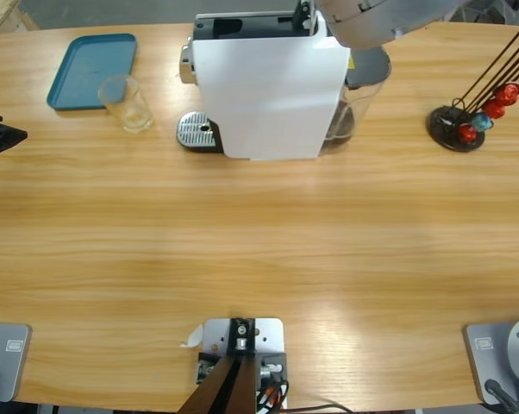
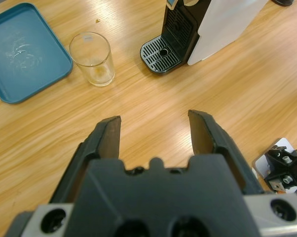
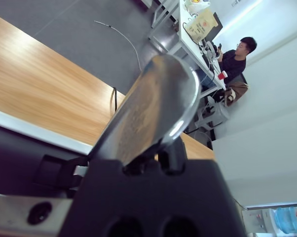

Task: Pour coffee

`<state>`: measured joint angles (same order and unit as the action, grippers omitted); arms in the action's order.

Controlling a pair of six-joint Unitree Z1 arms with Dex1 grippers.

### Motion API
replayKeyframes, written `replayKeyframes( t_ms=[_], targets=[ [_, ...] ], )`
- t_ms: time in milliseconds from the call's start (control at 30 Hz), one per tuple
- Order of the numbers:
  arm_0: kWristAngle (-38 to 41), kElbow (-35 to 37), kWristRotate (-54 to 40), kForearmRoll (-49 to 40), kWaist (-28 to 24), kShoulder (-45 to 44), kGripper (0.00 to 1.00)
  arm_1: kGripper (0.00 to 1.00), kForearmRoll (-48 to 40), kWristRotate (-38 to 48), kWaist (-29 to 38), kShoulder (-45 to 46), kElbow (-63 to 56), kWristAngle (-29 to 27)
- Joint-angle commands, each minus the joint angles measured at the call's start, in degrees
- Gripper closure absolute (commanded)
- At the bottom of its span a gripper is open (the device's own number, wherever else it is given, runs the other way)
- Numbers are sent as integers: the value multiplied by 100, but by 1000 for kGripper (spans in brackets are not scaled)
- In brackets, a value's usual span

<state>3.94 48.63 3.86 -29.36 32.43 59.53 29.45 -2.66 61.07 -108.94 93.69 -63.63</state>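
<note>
A white and black coffee machine (image 1: 268, 86) stands at the table's far middle, its round drip grate (image 1: 199, 131) bare. To its left a clear glass (image 1: 126, 103) stands upright and looks empty; the coffee is out of view. My left gripper (image 2: 156, 131) hovers open over bare wood, short of the glass (image 2: 92, 59) and the grate (image 2: 161, 54). It shows at the left edge as a black tip (image 1: 1, 136). My right gripper (image 3: 158, 158) is shut on the machine's silver lever (image 3: 148, 103), and that arm's elbow (image 1: 372, 21) hangs over the machine's top.
A blue tray (image 1: 91, 69) lies beyond the glass at the far left. A black stand with red and blue capsules (image 1: 479, 116) is at the far right. In the right wrist view a person (image 3: 237, 57) sits at a desk far off.
</note>
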Motion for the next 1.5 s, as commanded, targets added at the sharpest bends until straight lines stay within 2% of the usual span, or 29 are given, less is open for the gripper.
replayKeyframes(
  t_ms=[33, 167, 267, 400, 667, 1100, 1500],
  targets=[
    [89, -136, 54, 27, 71, 131, 414, 1000, -104, -59, 100, -616, 67, 111],
    [89, -134, 50, 27, 71, 150, 414, 1000, -29, 169, 549, -780, 37, 132],
    [89, -127, 52, 27, 71, 173, 414, 1000, 432, 753, 919, -929, 35, 142],
    [89, -126, 47, 36, 71, 206, 414, 1000, 776, 1136, 1039, -1008, 33, 250],
    [91, -133, 47, 27, 115, 217, 414, 1000, 815, 917, 1037, -1167, 86, 473],
    [98, -126, 48, 27, 115, 268, 414, 1000, 746, 155, 600, -1246, 576, 476],
    [98, -129, 54, 18, 115, 224, 414, 1000, 738, -40, 600, -1460, 901, 770]
  ],
)
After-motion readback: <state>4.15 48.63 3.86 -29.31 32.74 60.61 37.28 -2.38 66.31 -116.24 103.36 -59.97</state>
